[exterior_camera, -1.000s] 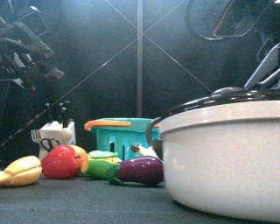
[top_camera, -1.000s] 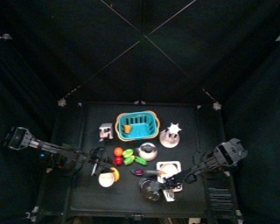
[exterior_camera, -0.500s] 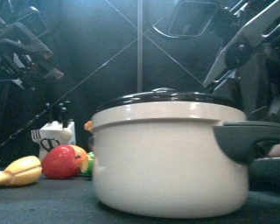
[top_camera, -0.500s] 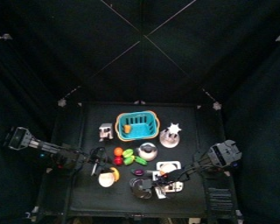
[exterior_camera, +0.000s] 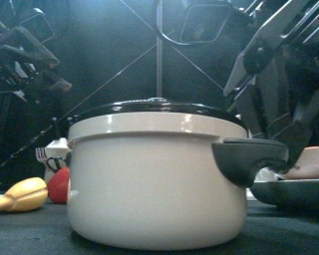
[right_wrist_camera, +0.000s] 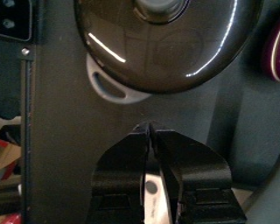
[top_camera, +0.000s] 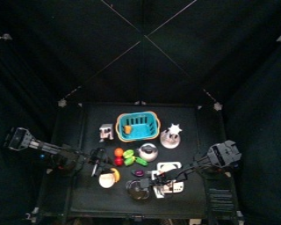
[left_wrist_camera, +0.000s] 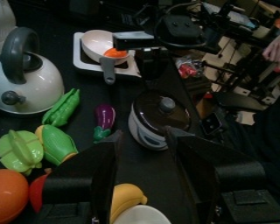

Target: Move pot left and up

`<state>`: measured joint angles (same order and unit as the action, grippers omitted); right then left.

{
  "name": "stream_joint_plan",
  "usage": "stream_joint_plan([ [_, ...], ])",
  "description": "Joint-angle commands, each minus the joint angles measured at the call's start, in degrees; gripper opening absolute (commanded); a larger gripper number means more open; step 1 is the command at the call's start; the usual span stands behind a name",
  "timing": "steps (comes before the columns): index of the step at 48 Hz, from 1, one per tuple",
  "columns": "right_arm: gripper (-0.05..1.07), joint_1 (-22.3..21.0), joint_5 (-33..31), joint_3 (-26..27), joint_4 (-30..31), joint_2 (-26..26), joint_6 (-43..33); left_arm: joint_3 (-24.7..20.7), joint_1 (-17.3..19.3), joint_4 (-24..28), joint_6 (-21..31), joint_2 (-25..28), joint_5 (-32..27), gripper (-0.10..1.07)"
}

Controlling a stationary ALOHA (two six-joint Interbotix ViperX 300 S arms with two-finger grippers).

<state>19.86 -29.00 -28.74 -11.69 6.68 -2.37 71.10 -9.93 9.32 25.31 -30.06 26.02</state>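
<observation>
The lidded pot (exterior_camera: pixel 156 169), at the table's front edge, is not gripped, with the right gripper (right_wrist_camera: pixel 149 144) close beside it; moving it left and up is judged underway.

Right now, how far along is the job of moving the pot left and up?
Done: the pot has slid left across the front view since a second ago. In hand: the right gripper is close by its lid, but no grip shows; the left gripper rests open, apart. Left: the pot sits near the table front edge, so the move up remains.
</observation>
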Motion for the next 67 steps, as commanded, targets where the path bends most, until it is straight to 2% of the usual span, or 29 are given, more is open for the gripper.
stream_joint_plan([
  [1, 0.52, 2.20, -1.85, 1.58, -1.32, -3.16, 0.00, -0.97, -0.09, 0.00, -0.18, 0.09, 0.18, 0.83],
  [12, 0.52, 4.92, 0.09, 4.75, -3.08, -1.93, 0.53, -1.23, -0.09, -0.09, -0.26, 0.09, 0.18, 0.83],
  [25, 0.52, 4.92, 5.71, 8.79, -0.44, 2.72, 0.44, -1.05, 0.00, 0.00, -0.18, 0.00, 0.18, 0.83],
  [38, 0.52, 5.19, 7.12, 12.66, 0.79, 5.89, 0.53, -0.88, -0.09, 0.00, -0.09, 0.09, 0.18, 0.83],
  [51, 0.52, 4.75, 8.00, 14.15, 2.29, 8.61, 0.53, -0.88, -0.09, 0.00, -0.18, 0.00, 0.18, 0.83],
  [67, 0.52, 2.99, 10.02, 14.77, 7.47, 10.55, -0.35, -0.88, -0.09, 0.00, 0.00, 0.00, 0.18, 0.83],
])
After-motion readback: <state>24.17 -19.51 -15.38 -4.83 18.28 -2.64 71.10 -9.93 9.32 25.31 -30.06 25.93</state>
